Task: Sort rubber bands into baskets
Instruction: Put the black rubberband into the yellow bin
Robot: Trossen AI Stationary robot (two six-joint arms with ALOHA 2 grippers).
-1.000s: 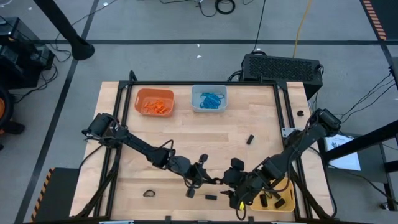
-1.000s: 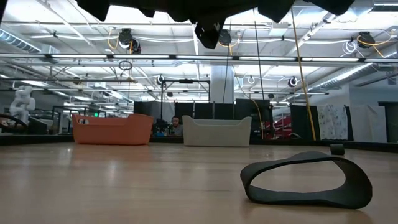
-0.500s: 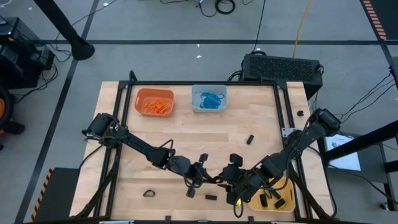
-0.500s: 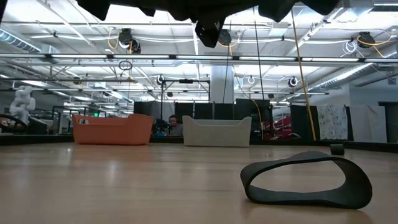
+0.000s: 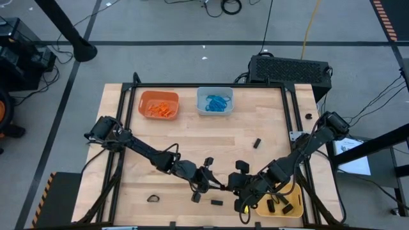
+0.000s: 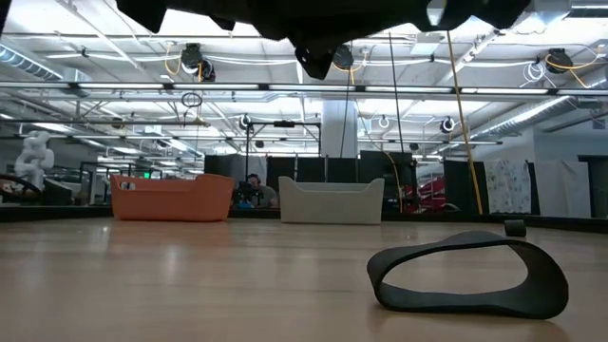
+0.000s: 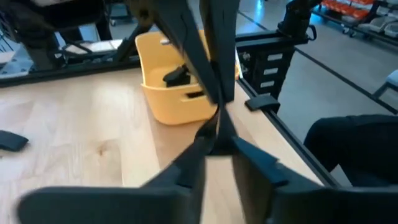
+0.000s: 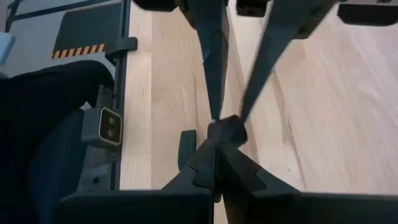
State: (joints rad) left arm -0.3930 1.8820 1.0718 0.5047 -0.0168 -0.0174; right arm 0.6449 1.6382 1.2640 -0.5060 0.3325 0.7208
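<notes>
I have both claws meeting tip to tip over the bench's front edge, a little right of its middle. The right gripper (image 5: pixel 229 186) is clamped on a black rubber band (image 8: pixel 225 129). The left gripper (image 5: pixel 213 181) sits at that same band with its fingers (image 8: pixel 210 59) a little parted, so I can't tell whether it has any grip on it. The yellow basket (image 5: pixel 294 197) sits in the front right corner with black bands inside, just beside the right claw. The orange basket (image 5: pixel 158 105) and the pale blue-grey basket (image 5: pixel 215 101) stand along the back edge. Loose black bands lie near the front edge: one loop (image 5: pixel 153 198) toward the left, another (image 5: pixel 217 202) just in front of the claws, and one (image 5: pixel 257 143) further back.
</notes>
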